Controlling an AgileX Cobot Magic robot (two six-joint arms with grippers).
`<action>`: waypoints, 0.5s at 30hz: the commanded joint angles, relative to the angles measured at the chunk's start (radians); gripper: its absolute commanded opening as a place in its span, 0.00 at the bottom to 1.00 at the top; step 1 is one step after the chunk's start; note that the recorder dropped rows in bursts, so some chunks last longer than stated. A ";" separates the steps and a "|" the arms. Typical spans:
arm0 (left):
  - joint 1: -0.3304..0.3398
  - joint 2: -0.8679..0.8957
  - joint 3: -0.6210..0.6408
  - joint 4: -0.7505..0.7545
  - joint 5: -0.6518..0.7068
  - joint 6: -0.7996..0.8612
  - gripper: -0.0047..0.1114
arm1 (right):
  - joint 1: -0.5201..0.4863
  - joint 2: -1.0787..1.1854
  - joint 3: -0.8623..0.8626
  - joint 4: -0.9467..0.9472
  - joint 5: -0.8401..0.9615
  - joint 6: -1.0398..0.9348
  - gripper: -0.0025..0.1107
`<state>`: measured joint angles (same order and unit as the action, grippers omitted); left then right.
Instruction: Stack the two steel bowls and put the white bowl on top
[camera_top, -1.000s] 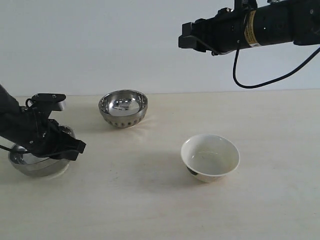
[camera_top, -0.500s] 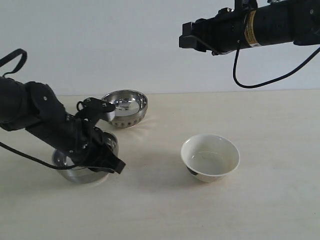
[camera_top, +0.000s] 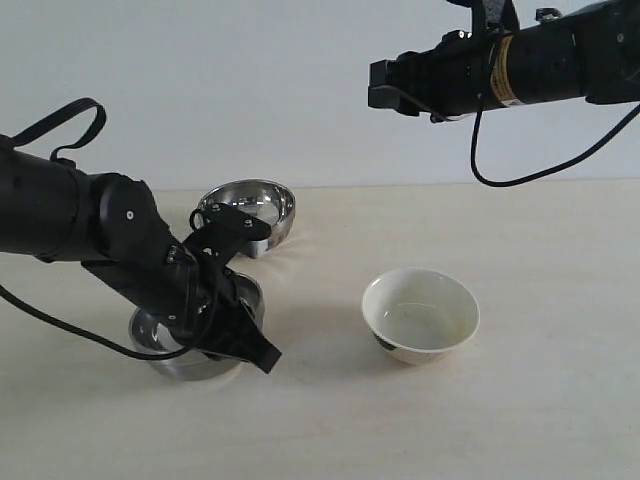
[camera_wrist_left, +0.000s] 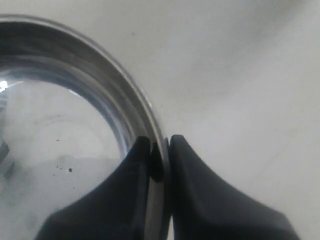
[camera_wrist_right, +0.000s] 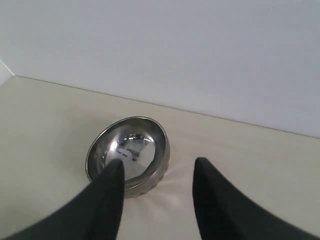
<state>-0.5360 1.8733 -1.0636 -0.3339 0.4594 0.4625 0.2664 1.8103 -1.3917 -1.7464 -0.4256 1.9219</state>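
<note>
The plain steel bowl (camera_top: 163, 347) is at the left front of the table, and my left gripper (camera_top: 250, 340) is shut on its right rim. In the left wrist view one finger (camera_wrist_left: 127, 185) is inside the bowl (camera_wrist_left: 65, 130) and the other is outside, with the gripper (camera_wrist_left: 160, 145) pinching the rim. The dimpled steel bowl (camera_top: 247, 212) stands behind it, close by. The white bowl (camera_top: 420, 313) sits upright at centre right. My right gripper (camera_top: 382, 85) hangs high above the table, open and empty (camera_wrist_right: 157, 167), with the dimpled bowl (camera_wrist_right: 127, 152) off to its left.
The pale tabletop (camera_top: 540, 240) meets a plain white wall behind. A black cable (camera_top: 520, 165) loops down from the right arm. Bare table lies between the held bowl and the white bowl.
My left arm has carried the plain steel bowl from the far left edge rightward, to just in front of the dimpled bowl. The right arm shifted slightly right.
</note>
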 joint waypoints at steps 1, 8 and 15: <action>-0.059 0.001 0.005 0.005 0.036 -0.057 0.07 | -0.007 -0.003 0.005 0.002 0.015 -0.006 0.37; -0.073 0.001 0.005 0.046 0.071 -0.135 0.07 | -0.007 -0.003 0.005 0.002 0.005 -0.002 0.37; -0.079 0.001 0.005 0.044 0.066 -0.135 0.07 | -0.007 -0.003 0.005 0.002 -0.007 -0.001 0.37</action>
<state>-0.6051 1.8708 -1.0636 -0.2752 0.4708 0.3604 0.2664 1.8103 -1.3917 -1.7464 -0.4286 1.9219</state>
